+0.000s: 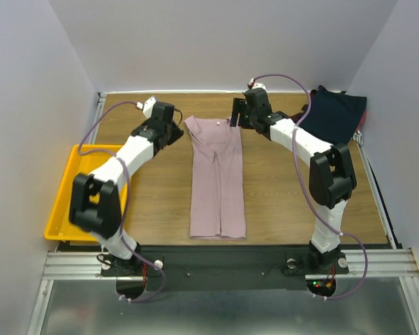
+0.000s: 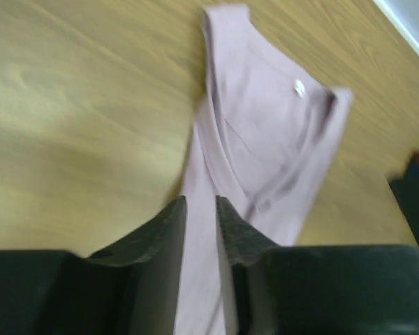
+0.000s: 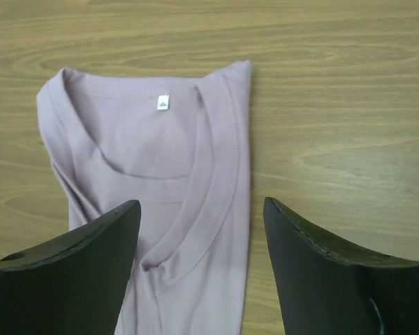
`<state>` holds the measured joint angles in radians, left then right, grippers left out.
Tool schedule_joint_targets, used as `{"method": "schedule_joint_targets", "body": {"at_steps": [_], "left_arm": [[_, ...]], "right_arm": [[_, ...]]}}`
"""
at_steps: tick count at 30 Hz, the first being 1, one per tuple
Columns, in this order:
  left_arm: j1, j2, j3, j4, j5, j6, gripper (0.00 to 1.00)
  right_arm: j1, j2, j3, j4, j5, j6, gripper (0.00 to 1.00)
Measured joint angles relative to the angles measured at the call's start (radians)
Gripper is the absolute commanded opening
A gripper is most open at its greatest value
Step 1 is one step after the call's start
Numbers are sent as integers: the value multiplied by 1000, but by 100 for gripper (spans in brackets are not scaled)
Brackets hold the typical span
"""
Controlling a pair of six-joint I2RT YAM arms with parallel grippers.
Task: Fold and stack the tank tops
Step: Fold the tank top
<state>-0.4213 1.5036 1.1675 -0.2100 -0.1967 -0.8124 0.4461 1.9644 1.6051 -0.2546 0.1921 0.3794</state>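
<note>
The top is dusty pink with a small white label, the other tops are dark navy with a maroon edge, the tray is bright yellow, the worktop is tan wood grain, and the arms are white with black joints and lilac cables.

Table: pink top, navy tops, tray

Bare table lanes run down both sides of the folded pink tank top, which lies along the middle. The yellow tray blocks the left edge and the navy tank tops fill the far right corner. The left gripper and right gripper crowd the neck end from either side, and walls close the back and sides.
</note>
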Motion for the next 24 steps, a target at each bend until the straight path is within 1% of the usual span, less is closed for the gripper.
{"method": "schedule_joint_targets", "body": {"at_steps": [2, 4, 6, 10, 14, 17, 21, 24], "left_arm": [[95, 167, 127, -3, 44, 16, 27], [142, 294, 237, 13, 81, 31, 27], [183, 410, 335, 17, 124, 50, 31], [211, 595, 520, 19, 198, 84, 36], [222, 717, 632, 9, 263, 97, 36], [227, 811, 724, -16, 289, 100, 34], [234, 865, 758, -28, 302, 98, 30], [240, 883, 767, -29, 305, 98, 29]], "right_arm": [[14, -2, 0, 1, -10, 8, 74], [40, -2, 0, -2, -13, 9, 74], [66, 2, 8, -6, -13, 8, 72], [105, 40, 56, -8, -24, 2, 68], [114, 115, 135, -10, -36, -11, 63], [115, 160, 180, -8, -43, -19, 61], [124, 219, 239, -10, -48, -39, 60], [147, 269, 294, -8, -50, -56, 60]]}}
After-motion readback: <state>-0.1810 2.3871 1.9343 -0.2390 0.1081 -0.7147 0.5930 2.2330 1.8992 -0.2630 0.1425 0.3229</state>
